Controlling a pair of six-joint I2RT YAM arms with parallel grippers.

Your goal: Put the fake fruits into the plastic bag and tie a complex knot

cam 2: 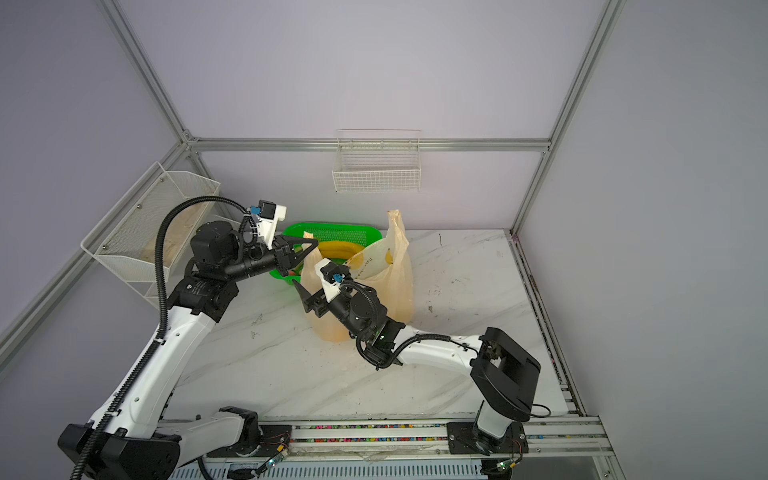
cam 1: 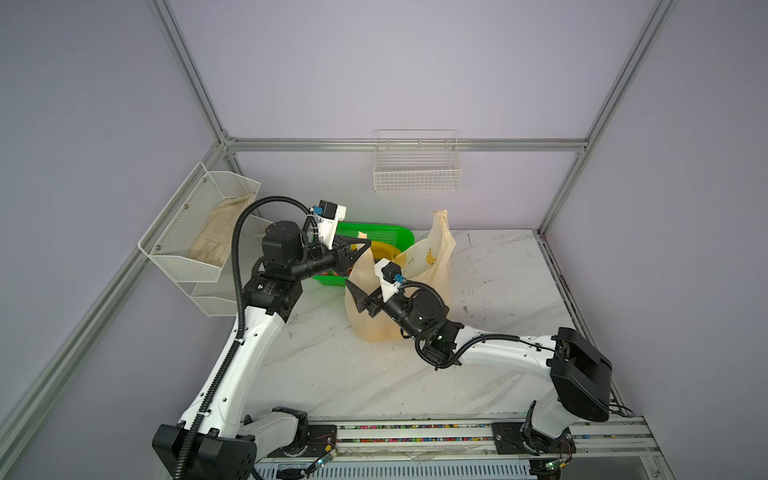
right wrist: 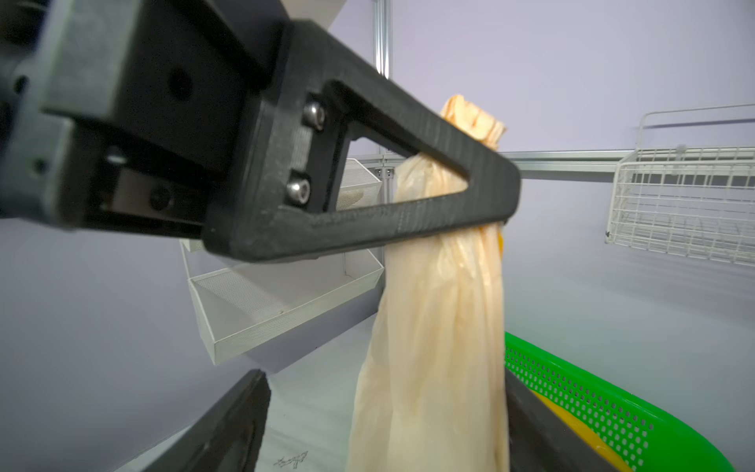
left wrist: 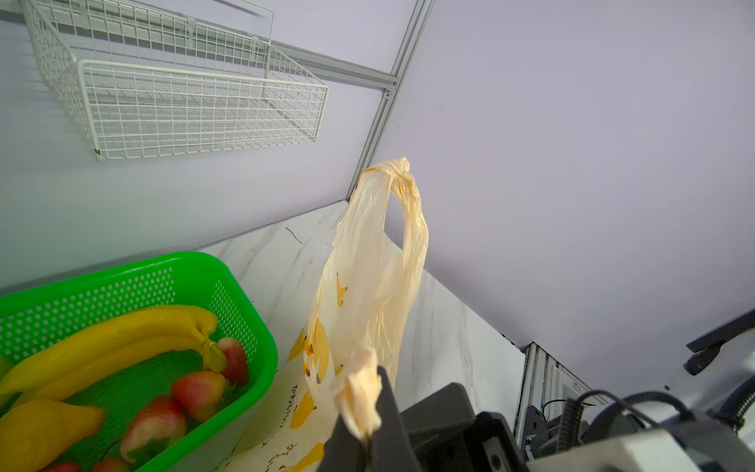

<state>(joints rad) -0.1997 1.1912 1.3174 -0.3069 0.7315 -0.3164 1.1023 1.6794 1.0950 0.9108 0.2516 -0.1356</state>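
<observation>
thin, translucent cream-yellow plastic bag [cam 1: 440, 266] stands just beside the green basket [left wrist: 179, 261], printed with small yellow bananas; its dark lettering is too small to read. left gripper [cam 1: 365, 244] is clenched on one handle strip [left wrist: 359, 388]; right gripper [cam 1: 353, 296] gapes, gripping nothing. fake fruits [left wrist: 114, 339] lie in the basket.

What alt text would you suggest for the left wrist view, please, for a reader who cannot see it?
The left gripper is shut on one bunched handle of the cream plastic bag, whose other handle stands up as a loop. Beside it, a green basket holds bananas and red-pink fruits; a white wire basket hangs on the wall.
</observation>
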